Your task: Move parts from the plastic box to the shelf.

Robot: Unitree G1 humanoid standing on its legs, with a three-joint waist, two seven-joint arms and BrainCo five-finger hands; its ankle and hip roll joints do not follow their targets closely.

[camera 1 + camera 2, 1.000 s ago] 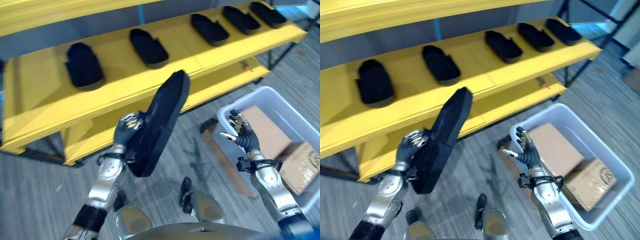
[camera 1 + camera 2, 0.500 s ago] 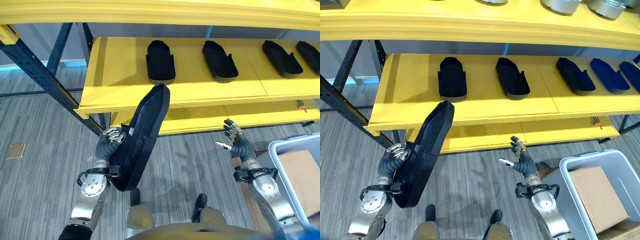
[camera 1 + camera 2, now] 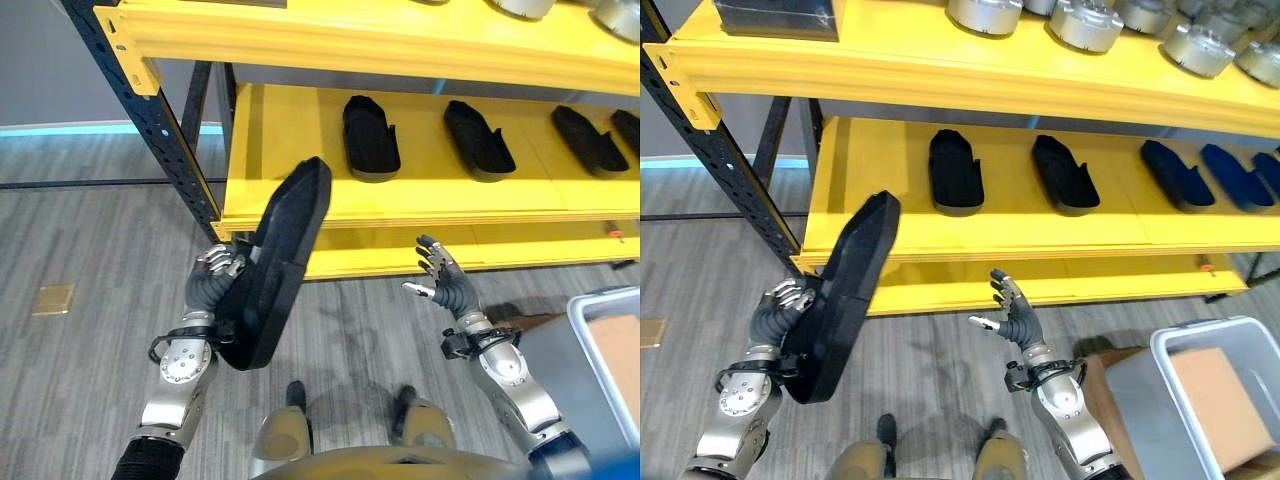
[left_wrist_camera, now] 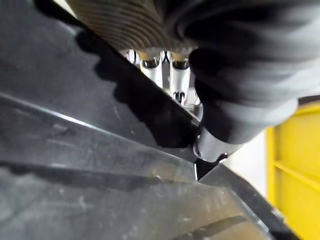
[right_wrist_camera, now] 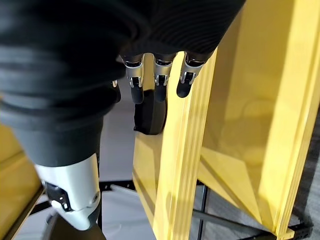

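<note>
My left hand (image 3: 212, 283) is shut on a long black moulded part (image 3: 278, 262), held tilted with its upper end near the front edge of the yellow shelf (image 3: 300, 205). In the left wrist view the black part (image 4: 75, 170) lies right against the curled fingers (image 4: 176, 75). My right hand (image 3: 447, 288) is open and holds nothing, raised before the shelf's lower board. Several like black parts (image 3: 371, 137) lie in a row on the middle shelf. A corner of the grey plastic box (image 3: 1185, 400) shows at the lower right, with a brown cardboard piece (image 3: 1225, 405) inside.
A dark blue rack upright (image 3: 150, 120) stands at the shelf's left end. The upper shelf carries round silver metal parts (image 3: 985, 14) and a dark box (image 3: 775, 15). There is bare yellow board (image 3: 865, 190) on the middle shelf, left of the first black part. Grey carpet lies underneath.
The camera has swung left: the shelf and box slid right, and the rack upright and upper shelf came into view. My left hand still grips the black part; the right stays open.
</note>
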